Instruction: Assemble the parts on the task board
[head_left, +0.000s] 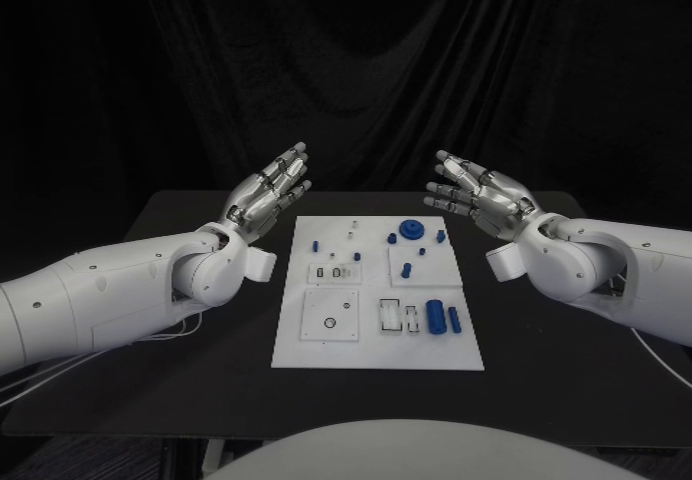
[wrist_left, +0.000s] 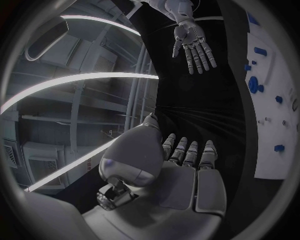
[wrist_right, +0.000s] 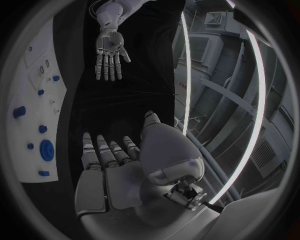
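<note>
L hand (head_left: 268, 194) is raised above the table (head_left: 173, 330) just off the task board (head_left: 378, 350)'s far-left corner, fingers straight and spread apart, palm facing inward, holding nothing, touching nothing. R hand (head_left: 479, 192) mirrors it off the far-right corner: fingers apart and extended, empty, clear of board and table. Wrist views agree: each palm flat, fingers extended, w/ the opposite hand opposite it, also spread.

Task board lies flat mid-table between the two arms. Blue parts on it: round gear-like piece (head_left: 413, 229) near far edge, small pegs (head_left: 392, 239) beside it, cylinder (head_left: 434, 316) and a slimmer one (head_left: 454, 319) in the near-right section. No part touched by either hand.
</note>
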